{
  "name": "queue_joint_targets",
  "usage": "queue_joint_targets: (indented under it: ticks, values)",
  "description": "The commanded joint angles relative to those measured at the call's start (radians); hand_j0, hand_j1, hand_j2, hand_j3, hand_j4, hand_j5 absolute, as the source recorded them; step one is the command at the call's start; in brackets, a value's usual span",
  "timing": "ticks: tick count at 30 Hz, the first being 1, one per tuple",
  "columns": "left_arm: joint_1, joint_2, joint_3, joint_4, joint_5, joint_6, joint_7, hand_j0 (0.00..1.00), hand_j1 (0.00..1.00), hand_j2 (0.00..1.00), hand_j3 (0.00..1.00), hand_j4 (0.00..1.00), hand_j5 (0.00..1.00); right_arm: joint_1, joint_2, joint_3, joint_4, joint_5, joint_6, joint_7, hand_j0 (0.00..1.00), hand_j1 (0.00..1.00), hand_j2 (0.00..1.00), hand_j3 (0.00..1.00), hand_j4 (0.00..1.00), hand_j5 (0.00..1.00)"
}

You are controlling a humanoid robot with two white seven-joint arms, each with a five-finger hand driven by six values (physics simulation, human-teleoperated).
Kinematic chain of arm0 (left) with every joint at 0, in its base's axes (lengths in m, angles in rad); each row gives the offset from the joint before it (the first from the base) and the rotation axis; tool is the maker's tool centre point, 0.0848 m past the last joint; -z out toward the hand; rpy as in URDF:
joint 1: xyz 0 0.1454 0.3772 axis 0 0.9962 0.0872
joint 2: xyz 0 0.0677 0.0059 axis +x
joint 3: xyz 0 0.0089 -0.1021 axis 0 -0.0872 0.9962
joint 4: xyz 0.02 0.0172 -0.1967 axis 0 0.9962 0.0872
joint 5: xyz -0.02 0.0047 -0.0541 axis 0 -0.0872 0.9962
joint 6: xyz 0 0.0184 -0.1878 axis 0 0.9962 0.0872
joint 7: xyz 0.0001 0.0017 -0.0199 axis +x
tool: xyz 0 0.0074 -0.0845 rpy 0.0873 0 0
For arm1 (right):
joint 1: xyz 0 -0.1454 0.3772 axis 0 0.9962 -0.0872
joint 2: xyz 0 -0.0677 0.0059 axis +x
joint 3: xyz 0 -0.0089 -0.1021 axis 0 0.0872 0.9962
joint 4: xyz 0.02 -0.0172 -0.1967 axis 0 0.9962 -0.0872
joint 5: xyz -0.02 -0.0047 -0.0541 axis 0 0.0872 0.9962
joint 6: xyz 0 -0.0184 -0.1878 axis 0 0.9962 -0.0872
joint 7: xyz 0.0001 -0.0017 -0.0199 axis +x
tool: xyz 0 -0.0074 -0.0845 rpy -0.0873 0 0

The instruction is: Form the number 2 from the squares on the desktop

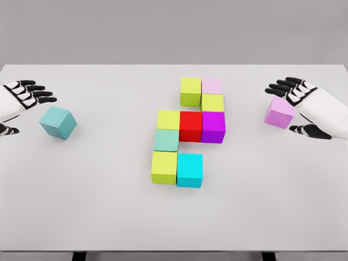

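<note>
The partly built figure sits mid-counter, anchored by the red cube [191, 126]. Left of the red cube is a yellow cube [168, 119], right of it a purple cube [213, 126]; above the purple one stand another yellow cube [212, 102] and a pale pink cube [212, 85], with a yellow-green cube [191, 91] beside them at the top. Below and left of the red cube run a sea-green cube [166, 140], a yellow-green cube [164, 166] and a cyan cube [190, 169].

Two cubes lie loose on the white counter [98, 217]. The violet cube [280, 112] rests far right of the red cube, just at the right hand [304, 106], whose fingers are spread around it without clearly gripping. The teal cube [57, 122] lies far left, turned askew, just beside the left hand [24, 100], which is released and empty.

Each loose cube probably falls to its nearer hand. The violet one likely travels leftward, toward the figure.
</note>
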State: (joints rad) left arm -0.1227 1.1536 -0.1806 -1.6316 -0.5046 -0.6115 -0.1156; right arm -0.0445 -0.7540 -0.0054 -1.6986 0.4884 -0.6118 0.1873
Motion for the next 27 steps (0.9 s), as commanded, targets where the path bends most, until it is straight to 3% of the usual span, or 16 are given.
queue_joint_targets:
  ticks: [1, 9, 13, 14, 16, 17, 21, 24, 27]
  values:
    - [0.0, 0.001, 0.0, -0.001, 0.006, 0.001, 0.001, 1.0, 1.0, 1.0, 1.0, 1.0, 1.0, 0.0, -0.002, 0.002, -0.001, -0.007, 0.001, 0.02, 1.0, 1.0, 1.0, 1.0, 1.0, 1.0]
    - [0.0, 0.001, 0.0, 0.002, 0.005, 0.001, 0.001, 1.0, 1.0, 1.0, 1.0, 1.0, 1.0, -0.003, 0.004, 0.004, 0.001, -0.028, 0.001, 0.009, 1.0, 1.0, 1.0, 1.0, 1.0, 1.0]
    - [0.0, 0.001, -0.002, 0.004, 0.005, 0.001, 0.001, 1.0, 1.0, 1.0, 1.0, 1.0, 1.0, -0.009, -0.013, -0.053, -0.004, -0.148, 0.001, 0.026, 1.0, 1.0, 1.0, 1.0, 1.0, 1.0]
    - [0.002, 0.0, -0.005, 0.004, 0.005, 0.001, 0.001, 1.0, 1.0, 1.0, 1.0, 1.0, 1.0, -0.023, -0.018, -0.054, -0.004, -0.145, 0.001, 0.073, 1.0, 1.0, 1.0, 1.0, 1.0, 1.0]
    - [0.002, 0.001, -0.017, 0.004, 0.008, 0.001, 0.001, 1.0, 1.0, 1.0, 1.0, 1.0, 1.0, -0.097, -0.016, -0.058, 0.001, -0.149, 0.001, 0.29, 1.0, 1.0, 1.0, 1.0, 1.0, 1.0]
    - [0.002, 0.0, -0.02, 0.004, 0.009, 0.001, 0.001, 1.0, 1.0, 1.0, 1.0, 1.0, 1.0, -0.113, -0.019, -0.053, 0.0, -0.145, 0.001, 0.33, 1.0, 1.0, 1.0, 1.0, 1.0, 1.0]
    - [-0.002, -0.02, -0.046, 0.012, 0.011, 0.001, 0.001, 1.0, 1.0, 1.0, 1.0, 1.0, 1.0, -0.218, -0.053, -0.048, 0.016, -0.044, 0.001, 0.366, 1.0, 1.0, 1.0, 1.0, 1.0, 1.0]
    - [-0.008, -0.029, -0.074, 0.016, 0.011, 0.001, 0.001, 1.0, 1.0, 1.0, 1.0, 1.0, 1.0, -0.294, -0.038, -0.042, 0.045, 0.068, 0.001, 0.424, 1.0, 1.0, 1.0, 1.0, 1.0, 1.0]
    - [-0.014, -0.043, -0.091, 0.033, 0.009, 0.001, 0.001, 1.0, 1.0, 1.0, 1.0, 1.0, 1.0, -0.337, -0.033, 0.024, 0.066, 0.076, 0.001, 0.424, 1.0, 1.0, 1.0, 1.0, 1.0, 1.0]
